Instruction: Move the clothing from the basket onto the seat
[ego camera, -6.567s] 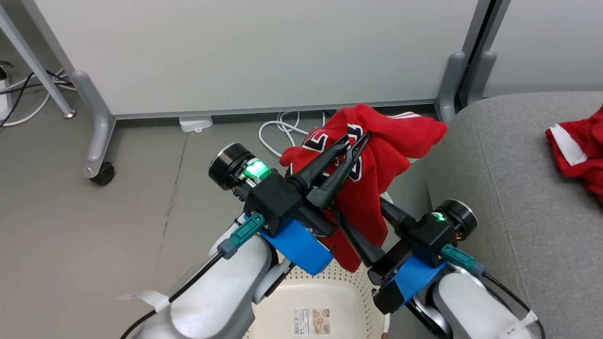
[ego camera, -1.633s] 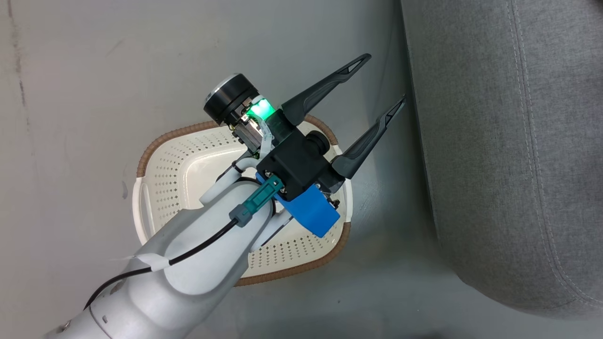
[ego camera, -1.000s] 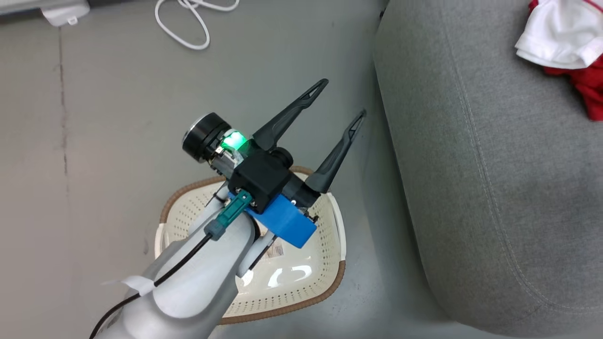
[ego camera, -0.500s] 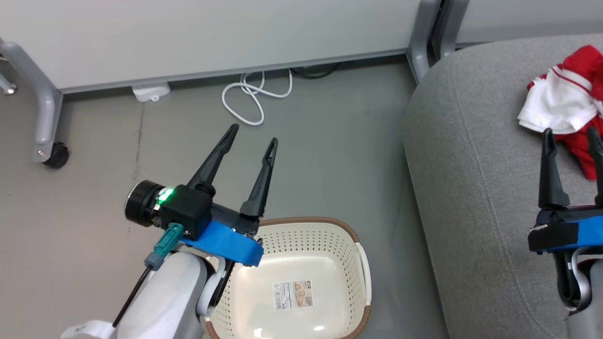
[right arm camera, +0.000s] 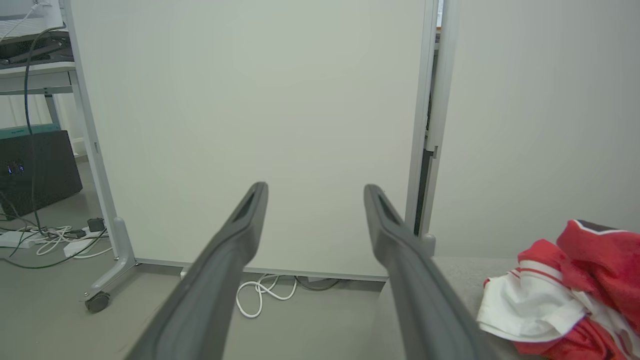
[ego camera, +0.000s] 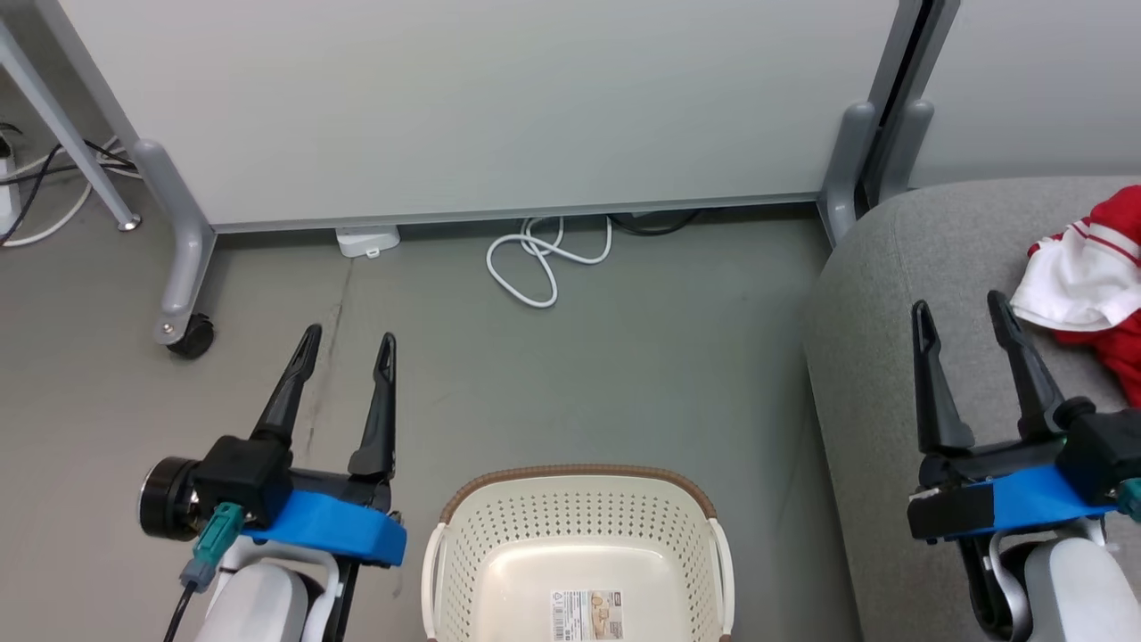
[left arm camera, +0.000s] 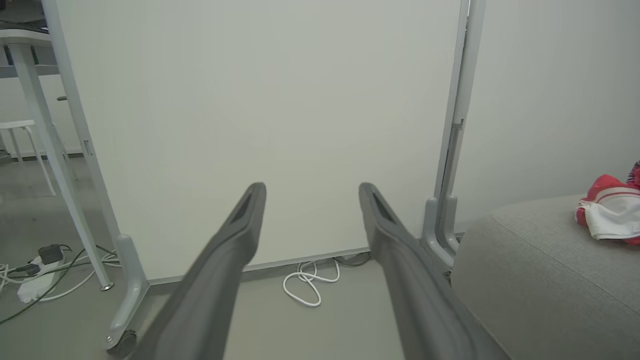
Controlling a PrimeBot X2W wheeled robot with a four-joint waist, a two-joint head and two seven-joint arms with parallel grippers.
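- As the clothing (ego camera: 1083, 285) lies on the seat (ego camera: 882, 357) at the far right, the basket (ego camera: 578, 470) in the near middle looks emptied.
- The right gripper (ego camera: 957, 303), spread apart and holding nothing, is nearer to the clothing.
- The left gripper (ego camera: 349, 335) is spread apart too, over the floor (ego camera: 624, 374).

A pale partition panel (ego camera: 481, 98) spans the top of my head view on grey legs, with one black caster (ego camera: 192, 332) at left. Beneath its edge a coiled white cable (ego camera: 544, 259) and a small white box (ego camera: 367, 239) lie on the grey floor (ego camera: 579, 383). Loose cables (ego camera: 53, 178) trail at upper left.
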